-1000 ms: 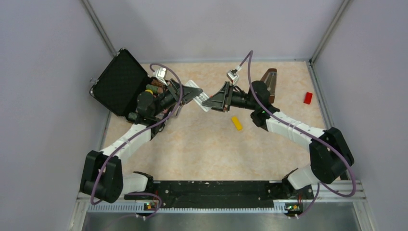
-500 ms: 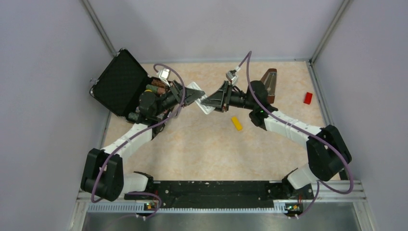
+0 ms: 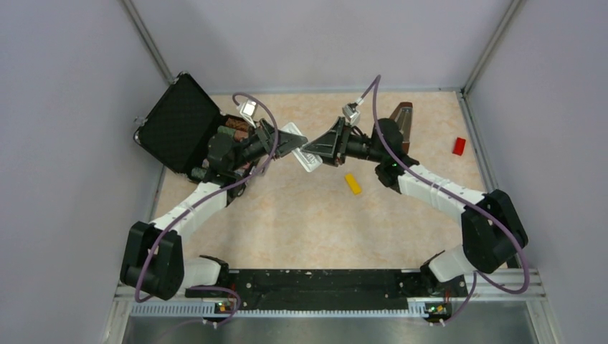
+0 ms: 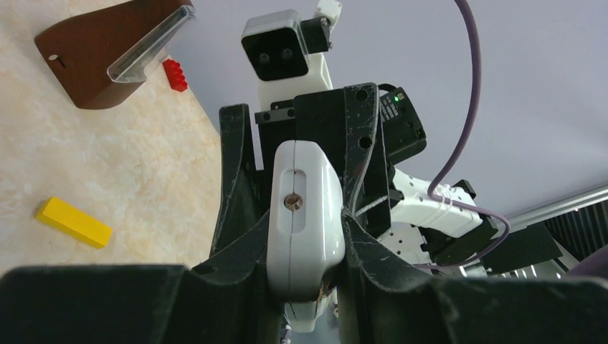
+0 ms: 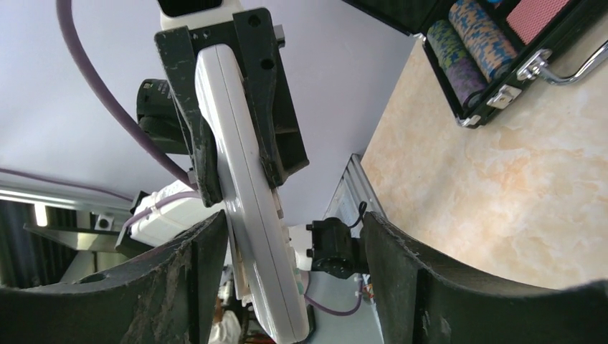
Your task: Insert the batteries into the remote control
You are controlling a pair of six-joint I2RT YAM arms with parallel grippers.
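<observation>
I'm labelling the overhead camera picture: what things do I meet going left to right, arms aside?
Black case → remote control → yellow block → brown wedge → red block.

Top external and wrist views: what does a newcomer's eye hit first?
The white remote control, held up between the two arms over the far middle of the table. The left gripper is clamped on it, and the right gripper stands open around its other end. After that, the open black case at the far left and the yellow block lying just right of centre.
</observation>
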